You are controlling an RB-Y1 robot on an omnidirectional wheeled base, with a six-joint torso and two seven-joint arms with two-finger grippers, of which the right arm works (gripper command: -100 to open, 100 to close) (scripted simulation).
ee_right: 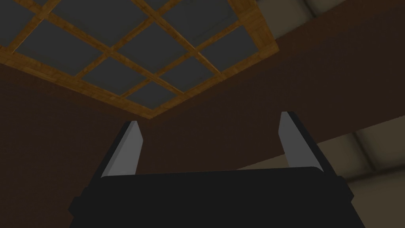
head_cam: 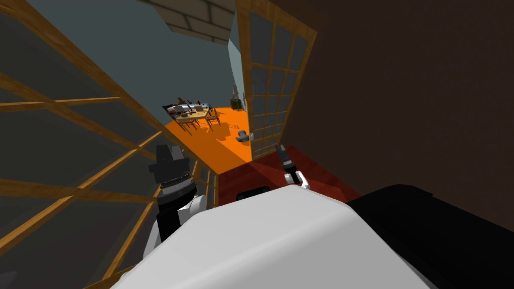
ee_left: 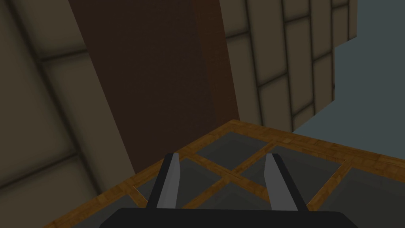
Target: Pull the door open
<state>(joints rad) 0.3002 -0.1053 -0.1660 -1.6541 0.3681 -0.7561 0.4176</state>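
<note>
Right gripper is hanging spread and empty, near the glazed door at the doorway's right edge. Left gripper is gaping too. Door is looking rigid, fairly heavy, panes fragile; I am judging the grey handle on its free edge the safest hold.

The door has a grained wooden frame around matt grey panes; the floor beyond is smooth orange, the handle dull grey.
</note>
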